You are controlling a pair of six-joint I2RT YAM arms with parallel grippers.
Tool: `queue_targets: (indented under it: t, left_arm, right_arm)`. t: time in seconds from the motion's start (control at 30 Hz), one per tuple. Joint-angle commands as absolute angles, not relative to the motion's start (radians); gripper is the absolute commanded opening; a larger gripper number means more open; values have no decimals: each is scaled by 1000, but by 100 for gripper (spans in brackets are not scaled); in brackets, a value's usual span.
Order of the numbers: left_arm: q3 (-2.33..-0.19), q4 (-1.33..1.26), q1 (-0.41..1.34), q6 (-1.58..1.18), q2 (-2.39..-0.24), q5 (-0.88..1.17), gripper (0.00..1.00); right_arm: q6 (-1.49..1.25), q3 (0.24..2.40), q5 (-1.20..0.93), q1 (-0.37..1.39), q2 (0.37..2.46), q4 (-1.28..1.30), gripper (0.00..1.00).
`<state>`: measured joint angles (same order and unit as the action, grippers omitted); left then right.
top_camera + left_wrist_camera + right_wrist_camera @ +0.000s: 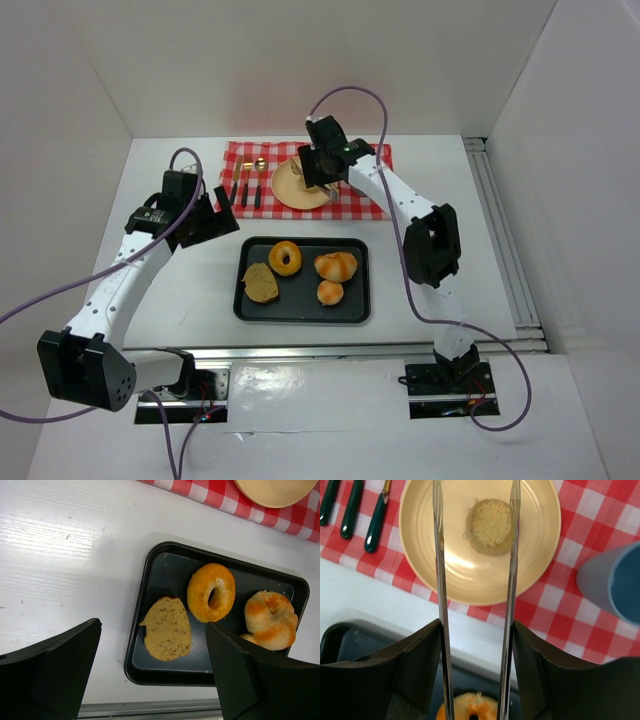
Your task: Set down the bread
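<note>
Surveying the overhead view, I record a white tabletop (200, 290) carrying a red checked cloth (235, 152) at upper centre and a black tray (300, 303) at frame centre, just below the cloth. The cloth reads as the place setting and the tray as the stock. A bagel (200, 595), a flat slice (167, 630) and a glazed roll (270, 620) lie on the tray.

The plate (430, 560) sits on the cloth, with the cutlery (352, 510) at the upper left of the right wrist view and a blue cup (615, 580) at its right edge.

The right gripper (476, 630) is clamped on the tongs (439, 580), whose two blades run up the middle of that view to the plate. I judge the tongs are there so that the food is handled by the blades and not the fingers.

The bread (490, 525), a small round piece, lies flat on the plate, upper centre of that view. The blades stand wider than it, the right-hand one at its edge and the left-hand one apart. I judge it is set down and no longer squeezed, though I cannot confirm contact on the right-hand side.

The left gripper (153, 625) is spread wide and empty, above the tray's left end. I judge it is parked out of the way.
</note>
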<state>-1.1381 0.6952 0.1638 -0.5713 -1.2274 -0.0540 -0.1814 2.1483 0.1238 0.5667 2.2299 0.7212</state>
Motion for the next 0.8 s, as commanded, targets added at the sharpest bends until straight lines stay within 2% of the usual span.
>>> queue_targets:
  t: [0.0, 0.13, 0.3, 0.4, 0.5, 0.6, 0.77]
  left_arm:
    - [-1154, 696, 158, -545, -1212, -49, 99]
    - [-1154, 696, 158, -535, -1203, -58, 99]
    - [-1154, 696, 149, -535, -1203, -58, 99]
    - [-1163, 696, 149, -535, -1203, -35, 99]
    - [-1163, 687, 149, -535, -1222, -21, 99]
    - [-1172, 687, 149, -535, -1223, -12, 99]
    - [-1172, 687, 149, -535, -1223, -3, 99]
  right_arm:
    - [-166, 2119, 184, 612, 2018, 712, 62]
    - [-193, 1900, 219, 644, 1806, 712, 61]
    - [-282, 1588, 235, 673, 1525, 840, 61]
    - [-369, 1444, 155, 705, 1384, 903, 61]
    - [-437, 1359, 92, 768, 1307, 984, 60]
    - [-500, 1303, 103, 848, 1264, 1054, 60]
    - [-581, 1267, 144, 884, 1223, 1114, 60]
